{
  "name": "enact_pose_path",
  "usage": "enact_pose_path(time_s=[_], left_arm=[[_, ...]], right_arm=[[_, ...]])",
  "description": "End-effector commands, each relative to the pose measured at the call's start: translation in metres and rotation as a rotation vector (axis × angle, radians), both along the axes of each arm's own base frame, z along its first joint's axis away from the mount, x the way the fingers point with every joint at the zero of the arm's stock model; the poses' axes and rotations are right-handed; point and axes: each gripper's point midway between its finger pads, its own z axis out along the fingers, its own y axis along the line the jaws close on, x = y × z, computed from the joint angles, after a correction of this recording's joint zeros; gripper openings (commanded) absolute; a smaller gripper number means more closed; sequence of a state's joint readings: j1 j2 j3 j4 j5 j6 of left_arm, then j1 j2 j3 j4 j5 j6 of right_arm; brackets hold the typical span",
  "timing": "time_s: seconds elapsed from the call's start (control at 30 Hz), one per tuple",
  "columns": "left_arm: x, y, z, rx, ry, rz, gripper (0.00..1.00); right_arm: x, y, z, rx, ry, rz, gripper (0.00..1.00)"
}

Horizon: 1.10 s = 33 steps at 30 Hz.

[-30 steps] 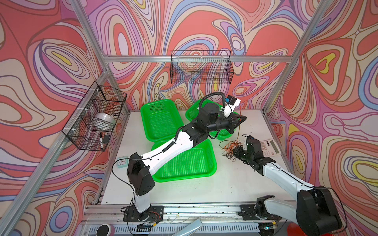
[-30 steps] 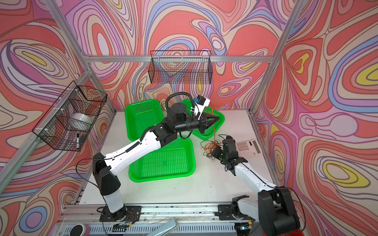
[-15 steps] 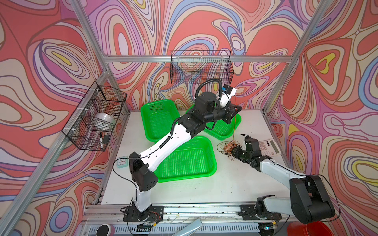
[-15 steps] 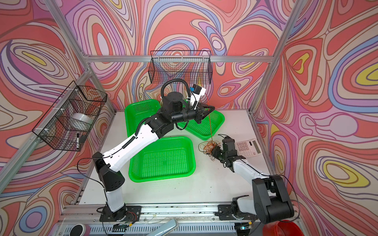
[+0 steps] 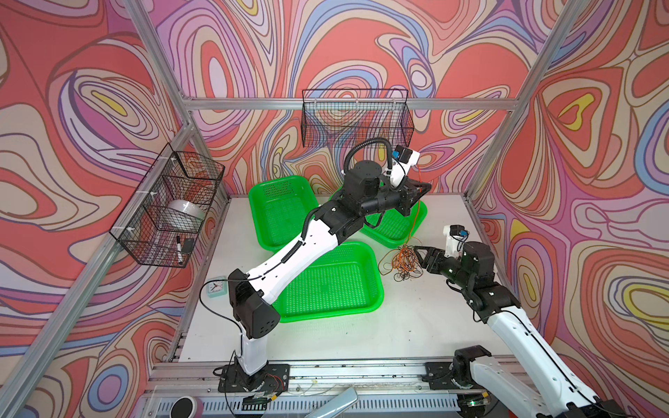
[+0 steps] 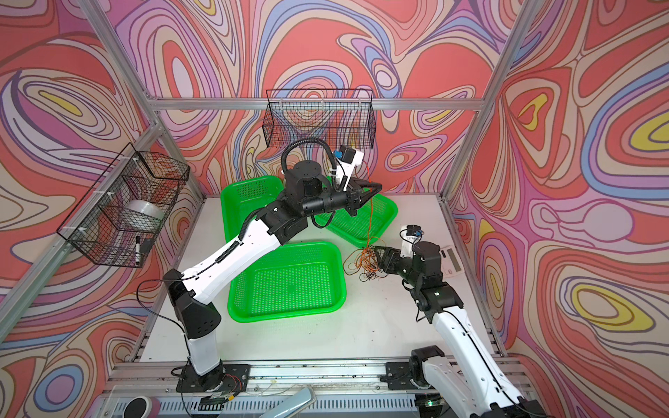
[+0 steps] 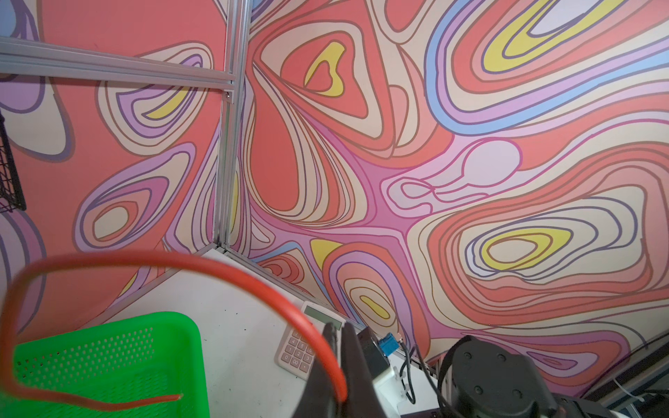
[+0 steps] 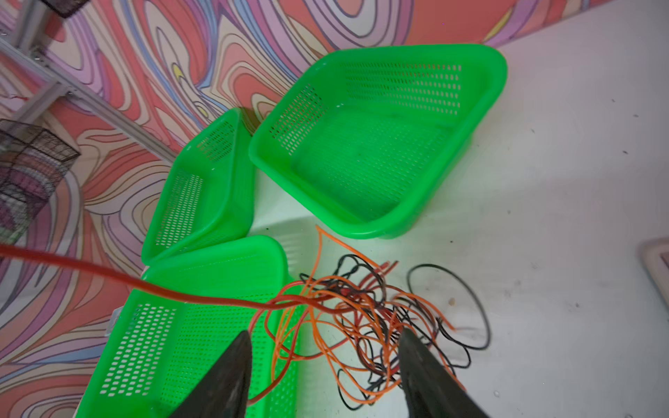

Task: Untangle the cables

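Note:
The cables point(image 5: 405, 260) point(image 6: 365, 262) lie as a loose tangle of orange, red-brown and black wire on the white table, right of the front green basket. One red cable point(image 5: 414, 220) point(image 6: 370, 217) runs up from the tangle to my left gripper point(image 5: 427, 186) point(image 6: 378, 186). That gripper is held high over the back right basket and is shut on the cable. In the left wrist view the red cable point(image 7: 253, 286) arcs out of the shut left gripper point(image 7: 338, 325). My right gripper point(image 5: 420, 253) point(image 8: 325, 334) stands open well above the tangle point(image 8: 362, 315), its fingers point(image 8: 231, 372) clear of the strands.
Three green baskets point(image 5: 333, 286) point(image 5: 278, 213) point(image 5: 394, 228) stand left of and behind the tangle. A calculator point(image 6: 452, 260) lies by the right wall behind my right arm. Wire baskets point(image 5: 356, 119) point(image 5: 170, 206) hang on the walls. A small clock point(image 5: 216, 288) sits at the table's left edge.
My left gripper has risen and swung back, drawing the red cable up out of the tangle. My right gripper has gone from shut to open above the tangle.

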<state>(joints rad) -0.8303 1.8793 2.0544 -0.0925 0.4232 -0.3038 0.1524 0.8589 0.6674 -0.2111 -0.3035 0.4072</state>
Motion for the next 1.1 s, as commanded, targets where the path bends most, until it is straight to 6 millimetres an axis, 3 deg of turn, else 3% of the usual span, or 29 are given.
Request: enact_pose_path(time_s=[0.0,0.13,0.37,0.47,0.5,0.57,0.63,0.7,0.8,0.87,0.93,1.07], left_arm=[[0.000,-0.004,0.011,-0.039,-0.020,-0.019,0.00],[-0.001,-0.006,0.008,-0.036,-0.012,-0.021,0.00],[-0.001,-0.005,0.007,-0.029,-0.011,-0.016,0.00],[-0.002,-0.005,0.007,-0.027,-0.011,-0.018,0.00],[-0.002,-0.004,0.007,-0.026,-0.014,-0.016,0.00],[-0.002,-0.002,0.006,-0.014,-0.020,-0.005,0.00],[0.001,0.004,0.001,0.007,-0.023,0.024,0.00],[0.007,0.013,-0.004,0.006,-0.006,0.044,0.22],[0.017,0.030,-0.017,-0.012,0.047,0.066,0.70],[0.019,0.042,-0.030,0.002,0.042,0.090,0.90],[0.020,0.055,-0.047,0.038,0.027,0.138,0.96],[0.019,0.078,-0.082,0.085,0.049,0.172,0.94]], right_arm=[[-0.006,0.027,0.038,-0.007,-0.150,0.186,0.66],[-0.003,0.042,0.048,-0.030,-0.195,0.278,0.65],[0.007,0.057,0.044,-0.026,-0.185,0.350,0.57],[0.021,0.049,0.038,-0.055,-0.158,0.280,0.41],[0.024,0.046,0.039,-0.063,-0.155,0.257,0.31],[0.026,0.043,0.046,-0.066,-0.169,0.236,0.10],[0.024,0.041,0.058,-0.062,-0.191,0.221,0.00],[0.020,0.038,0.067,-0.061,-0.197,0.205,0.00],[0.019,0.033,0.072,-0.055,-0.169,0.177,0.00],[0.021,0.031,0.073,-0.056,-0.130,0.161,0.00],[0.022,0.031,0.074,-0.043,-0.090,0.154,0.00],[0.026,0.036,0.075,-0.017,-0.035,0.167,0.00]])
